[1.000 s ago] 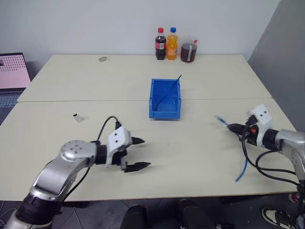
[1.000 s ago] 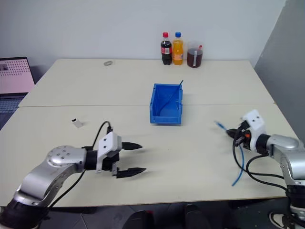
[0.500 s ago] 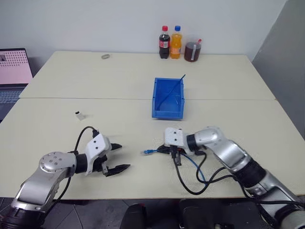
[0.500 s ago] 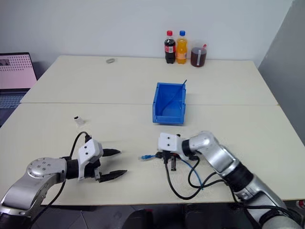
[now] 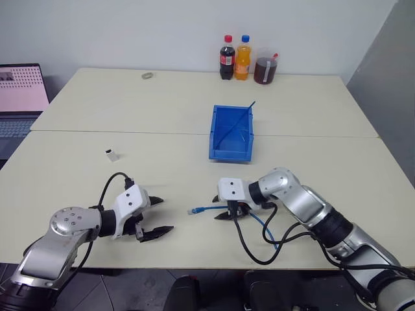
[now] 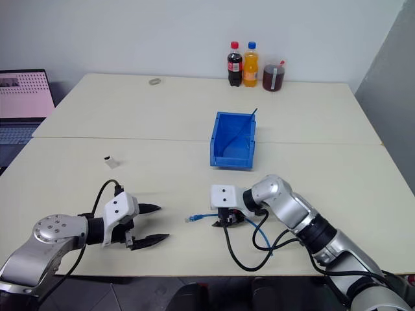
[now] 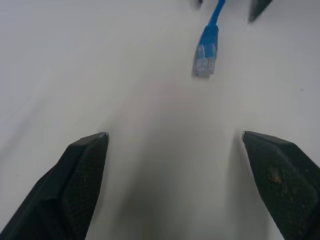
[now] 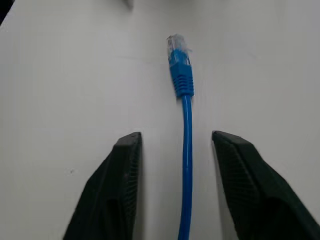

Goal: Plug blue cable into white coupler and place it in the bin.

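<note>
Right wrist view: blue cable (image 8: 186, 150) between right gripper (image 8: 176, 150) fingers.

Between my right hand's (image 8: 175, 165) black fingers (image 8: 112, 190) runs the light-blue cable (image 8: 186, 150), its plug clear. Beyond that hand stands the bright-blue bin (image 5: 231, 133). The bench (image 5: 130, 103) is pale cream; the coupler (image 5: 111, 155), beyond my left hand (image 5: 157, 216), is white.

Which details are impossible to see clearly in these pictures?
- Far end of the cable: in the head views the right arm and its black cables cover it.
- Coupler: too small in the head views to show its opening.
- Inside of the bin: its front lip hides the floor near the front.
- Small grey object at the table's far edge: too small to identify.
- Laptop: cut off by the left edge.
</note>
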